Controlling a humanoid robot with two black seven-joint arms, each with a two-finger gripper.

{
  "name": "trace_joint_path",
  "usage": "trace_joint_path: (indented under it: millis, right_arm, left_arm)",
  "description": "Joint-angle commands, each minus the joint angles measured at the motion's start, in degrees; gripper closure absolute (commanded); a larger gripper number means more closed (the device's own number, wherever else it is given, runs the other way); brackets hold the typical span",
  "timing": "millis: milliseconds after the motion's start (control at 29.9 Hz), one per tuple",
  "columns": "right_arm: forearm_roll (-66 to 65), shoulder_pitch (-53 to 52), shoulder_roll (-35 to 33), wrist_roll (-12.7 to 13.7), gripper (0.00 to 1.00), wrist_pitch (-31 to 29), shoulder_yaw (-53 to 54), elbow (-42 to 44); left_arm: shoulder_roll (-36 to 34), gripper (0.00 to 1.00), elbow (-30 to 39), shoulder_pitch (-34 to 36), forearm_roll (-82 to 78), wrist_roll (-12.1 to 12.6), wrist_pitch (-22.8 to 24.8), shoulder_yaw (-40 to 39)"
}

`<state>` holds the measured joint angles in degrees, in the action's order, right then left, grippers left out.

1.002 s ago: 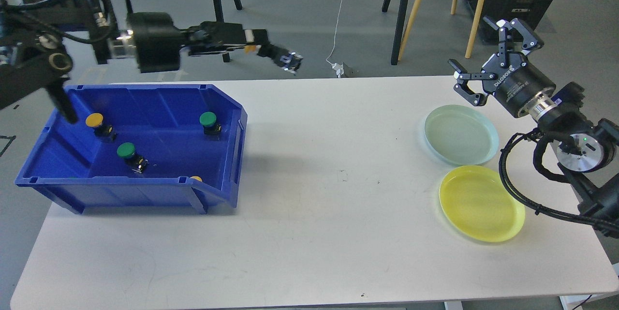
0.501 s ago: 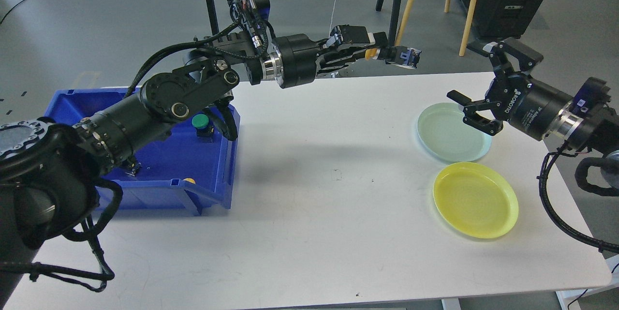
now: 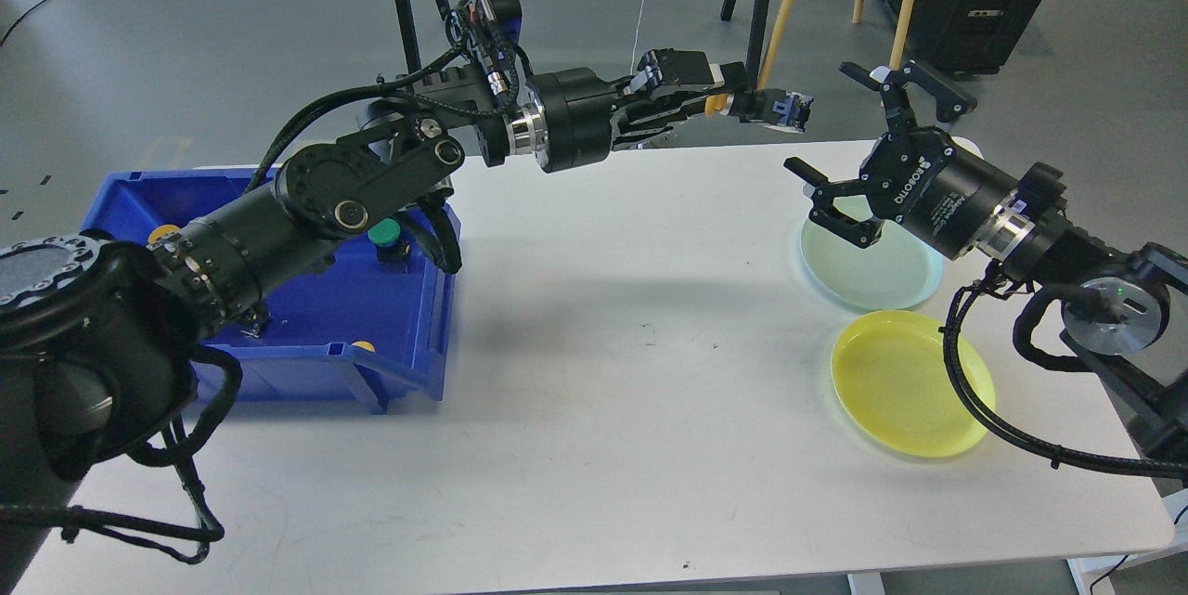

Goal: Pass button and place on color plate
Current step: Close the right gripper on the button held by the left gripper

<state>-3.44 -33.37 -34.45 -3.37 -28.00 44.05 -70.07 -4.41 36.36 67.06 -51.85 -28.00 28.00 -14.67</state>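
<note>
White bench (image 3: 594, 409) carries blue bin (image 3: 408, 335), two plates. Left gripper (image 3: 742, 103) clamps yellow button (image 3: 715, 103) high, far from bin, offered for handover. Right gripper (image 3: 858, 159) jaws spread wide beside it, above pale green plate (image 3: 882, 284); yellow plate (image 3: 914, 386) likely target.

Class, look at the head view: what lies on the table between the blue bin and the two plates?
Nothing: in the head view the white table is bare between the blue bin and the pale green plate and yellow plate.
</note>
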Motion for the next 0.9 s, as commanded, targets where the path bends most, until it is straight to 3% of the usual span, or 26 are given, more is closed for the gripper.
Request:
trace_joint_path:
  millis: [0, 167, 267, 568, 701, 868]
  right_arm:
    - [0.0, -0.7, 1.1, 1.8, 0.01, 0.0, -0.3, 0.2]
    - [0.1, -2.8, 2.1, 2.6, 0.04, 0.0, -0.7, 1.0]
    - [0.0, -4.1, 2.7, 2.6, 0.13, 0.0, -1.2, 1.4]
    - [-0.1, -5.7, 2.5, 4.2, 0.87, 0.0, -3.6, 1.3]
    - [0.0, -5.7, 2.5, 4.3, 0.97, 0.0, -3.1, 1.4]
    - [0.7, -5.5, 2.6, 4.5, 0.99, 0.0, -2.8, 1.3]
  left_arm:
    - [0.0, 0.93, -0.1, 0.1, 0.0, 0.0, 0.0, -0.1]
    - [0.0, 0.93, 0.0, 0.1, 0.0, 0.0, 0.0, 0.0]
    - [0.0, 0.93, 0.0, 0.1, 0.0, 0.0, 0.0, -0.1]
    - [-0.1, 0.93, -0.1, 0.1, 0.0, 0.0, 0.0, -0.1]
    - [0.0, 0.93, 0.1, 0.0, 0.1, 0.0, 0.0, 0.0]
    - [0.0, 0.92, 0.4, -0.2, 0.2, 0.0, 0.0, 0.0]
